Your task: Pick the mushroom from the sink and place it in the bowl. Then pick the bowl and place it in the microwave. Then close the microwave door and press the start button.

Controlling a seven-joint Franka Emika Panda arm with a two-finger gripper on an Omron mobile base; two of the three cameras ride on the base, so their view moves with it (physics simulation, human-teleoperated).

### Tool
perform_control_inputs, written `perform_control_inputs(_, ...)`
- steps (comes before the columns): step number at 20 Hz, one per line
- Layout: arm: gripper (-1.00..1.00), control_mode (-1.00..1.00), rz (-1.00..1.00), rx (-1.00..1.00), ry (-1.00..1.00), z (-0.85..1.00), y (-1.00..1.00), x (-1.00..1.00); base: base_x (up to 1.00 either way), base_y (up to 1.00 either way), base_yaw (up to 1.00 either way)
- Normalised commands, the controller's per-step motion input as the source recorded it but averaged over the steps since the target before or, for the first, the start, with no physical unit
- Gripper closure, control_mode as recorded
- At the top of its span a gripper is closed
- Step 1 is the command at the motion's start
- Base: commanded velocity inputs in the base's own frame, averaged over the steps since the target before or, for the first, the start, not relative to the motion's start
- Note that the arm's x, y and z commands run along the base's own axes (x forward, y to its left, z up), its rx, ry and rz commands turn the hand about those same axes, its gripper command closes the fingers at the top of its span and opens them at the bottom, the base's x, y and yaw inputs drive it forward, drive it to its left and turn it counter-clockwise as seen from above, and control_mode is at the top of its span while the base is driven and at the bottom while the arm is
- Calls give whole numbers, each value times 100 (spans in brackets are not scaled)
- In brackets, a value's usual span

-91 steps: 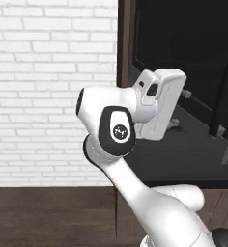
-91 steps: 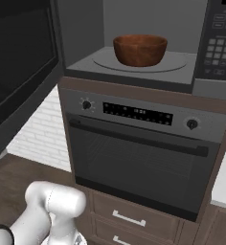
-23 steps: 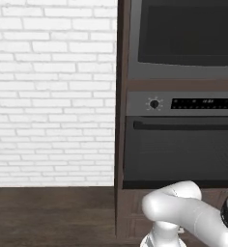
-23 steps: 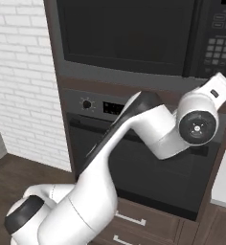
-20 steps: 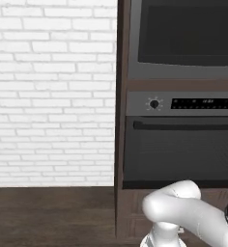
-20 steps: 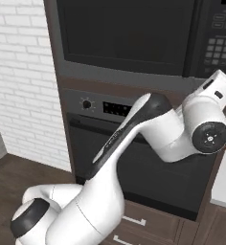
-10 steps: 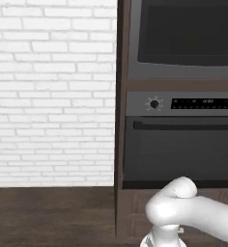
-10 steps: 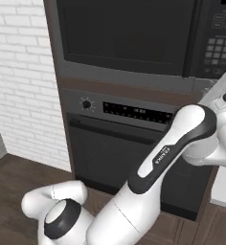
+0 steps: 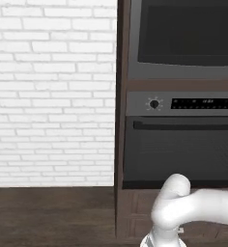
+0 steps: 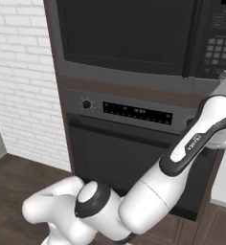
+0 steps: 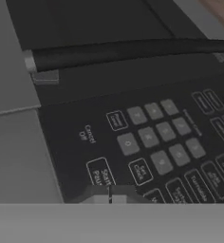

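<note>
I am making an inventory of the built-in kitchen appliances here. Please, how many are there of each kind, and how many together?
Dark grey built-in microwave with large dark window: 1
Dark oven with round knob and bar handle: 1
Total: 2

The microwave door (image 10: 127, 36) was dark glass in a grey frame, its keypad (image 11: 166, 142) black with pale lettering. The brick wall (image 9: 50, 91) was white, the floor (image 9: 48, 214) dark wood.
</note>
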Motion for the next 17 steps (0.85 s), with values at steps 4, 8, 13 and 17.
perform_control_inputs(4, 100, -100, 0, -11, 0, -8, -5, 67, 0, 0, 0)
perform_control_inputs(8, 100, -100, 0, -8, 0, 0, -19, 58, 0, 0, 0)
perform_control_inputs(13, 100, -100, 0, -12, -10, -3, 9, -11, 0, 0, 0)
perform_control_inputs(17, 100, -100, 0, -13, -8, -6, 38, -24, 0, 0, 0)
